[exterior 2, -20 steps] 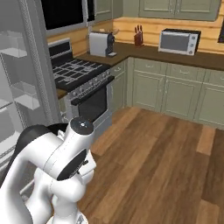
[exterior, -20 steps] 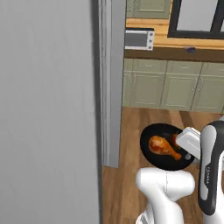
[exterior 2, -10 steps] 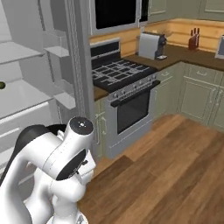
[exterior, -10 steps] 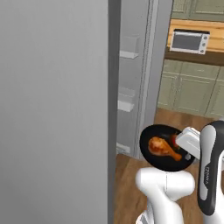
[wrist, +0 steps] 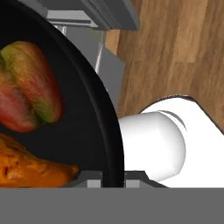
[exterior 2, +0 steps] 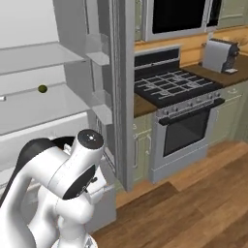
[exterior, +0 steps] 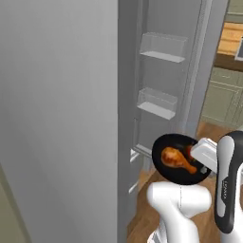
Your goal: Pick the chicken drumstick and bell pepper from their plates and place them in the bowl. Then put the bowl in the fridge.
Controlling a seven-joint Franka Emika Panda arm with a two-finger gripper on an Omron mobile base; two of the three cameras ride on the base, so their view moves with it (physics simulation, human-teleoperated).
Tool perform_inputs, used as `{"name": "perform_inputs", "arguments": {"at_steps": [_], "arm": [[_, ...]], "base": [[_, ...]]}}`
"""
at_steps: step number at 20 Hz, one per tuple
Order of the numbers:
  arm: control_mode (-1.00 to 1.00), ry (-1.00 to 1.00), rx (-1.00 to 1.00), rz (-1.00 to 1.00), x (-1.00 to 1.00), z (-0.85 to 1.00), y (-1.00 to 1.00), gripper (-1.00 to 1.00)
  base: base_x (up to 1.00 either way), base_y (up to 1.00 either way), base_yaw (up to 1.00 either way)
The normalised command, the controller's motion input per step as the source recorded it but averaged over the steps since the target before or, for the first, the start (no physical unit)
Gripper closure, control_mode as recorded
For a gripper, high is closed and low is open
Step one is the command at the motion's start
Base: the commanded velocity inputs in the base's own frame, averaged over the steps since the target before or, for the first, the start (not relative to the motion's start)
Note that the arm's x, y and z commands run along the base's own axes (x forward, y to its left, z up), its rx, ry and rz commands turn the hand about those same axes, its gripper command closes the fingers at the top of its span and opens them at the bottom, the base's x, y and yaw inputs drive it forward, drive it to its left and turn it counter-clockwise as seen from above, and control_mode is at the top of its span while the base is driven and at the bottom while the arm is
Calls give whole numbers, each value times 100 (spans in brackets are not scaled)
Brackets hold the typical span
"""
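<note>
Jaws apparently pinching the bowl [exterior: 178, 161] rim; open fridge [exterior: 156, 95] shelves at 11 o'clock from it.

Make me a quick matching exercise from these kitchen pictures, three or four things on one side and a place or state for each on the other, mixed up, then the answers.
Things:
1. chicken drumstick
2. bowl
3. fridge
4. small green ball

Places or states:
A. door open, shelves showing
B. lying inside the black bowl beside the bell pepper
C. sitting on a white fridge shelf
D. held up by the gripper at its rim

Pairs: 1-B, 2-D, 3-A, 4-C
</note>
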Motion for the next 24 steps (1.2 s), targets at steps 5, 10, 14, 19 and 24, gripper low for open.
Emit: {"name": "perform_inputs", "arguments": {"at_steps": [5,10,14,19,24], "arm": [[100,0,0,0,0,0,0,100],[100,0,0,0,0,0,0,100],[100,0,0,0,0,0,0,100],[100,0,0,0,0,0,0,100],[100,0,0,0,0,0,0,100]], "base": [[10,-13,48],[25,-18,46],[20,-34,46],[9,-34,46],[6,-35,42]]}}
